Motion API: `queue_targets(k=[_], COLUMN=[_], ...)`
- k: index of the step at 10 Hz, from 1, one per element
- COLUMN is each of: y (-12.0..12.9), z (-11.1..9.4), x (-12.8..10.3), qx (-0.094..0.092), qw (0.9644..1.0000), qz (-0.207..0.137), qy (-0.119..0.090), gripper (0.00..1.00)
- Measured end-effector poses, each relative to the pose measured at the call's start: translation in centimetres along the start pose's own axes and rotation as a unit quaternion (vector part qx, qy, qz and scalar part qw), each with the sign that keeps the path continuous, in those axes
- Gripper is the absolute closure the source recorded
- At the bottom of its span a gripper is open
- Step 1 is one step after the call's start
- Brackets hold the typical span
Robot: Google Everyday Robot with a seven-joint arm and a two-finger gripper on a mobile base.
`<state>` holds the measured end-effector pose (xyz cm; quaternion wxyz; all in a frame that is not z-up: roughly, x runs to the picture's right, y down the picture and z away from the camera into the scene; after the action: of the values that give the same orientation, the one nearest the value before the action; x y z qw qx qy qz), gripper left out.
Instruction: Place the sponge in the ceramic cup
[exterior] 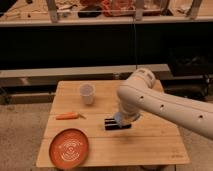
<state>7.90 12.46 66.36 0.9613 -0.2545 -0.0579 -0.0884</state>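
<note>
**Figure. Sponge held over the middle of the table; cup standing open.**

The wooden table (150, 146) carries all the objects. The ceramic cup (87, 93) stands upright near the far edge, left of centre. Its axis is vertical, its mouth faces up, and no blue-grey shows inside it. The white arm (167, 107) reaches in from the right edge and bends down over the table's middle.

The gripper (120, 120) hangs there well above a black ridged block (118, 125), which lies with its long side roughly parallel to the near edge. The gripper's fingers are drawn together. The sponge (118, 117) shows between them only as a small pale blue-grey patch, so it appears to be pinched in the grip and off the wood.

Which way the sponge points, and how its long axis lies, cannot be told, because the wrist covers most of it.

An orange carrot-like piece (67, 116) lies toward the left edge. An orange plate (69, 148) sits at the near left corner. Both are apart from the gripper.

*Progress, as judged:* the sponge is held but is not in the cup. What is left is to carry it toward the far left, bring it over the cup's mouth, lower it and let go. The sponge looks about as wide as the mouth, so it may need to be well centred.
</note>
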Motion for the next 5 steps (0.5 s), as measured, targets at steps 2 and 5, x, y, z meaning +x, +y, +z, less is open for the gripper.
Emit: queue_targets(k=[2,5], y=[-0.8,-2.3], z=[-0.2,-0.9], x=[-0.7,-1.5], qx=[0.001,0.002], qw=[1.0,0.9999], qz=[-0.003,-0.007], qy=[-0.004,-0.012], gripper=[0.98,0.98])
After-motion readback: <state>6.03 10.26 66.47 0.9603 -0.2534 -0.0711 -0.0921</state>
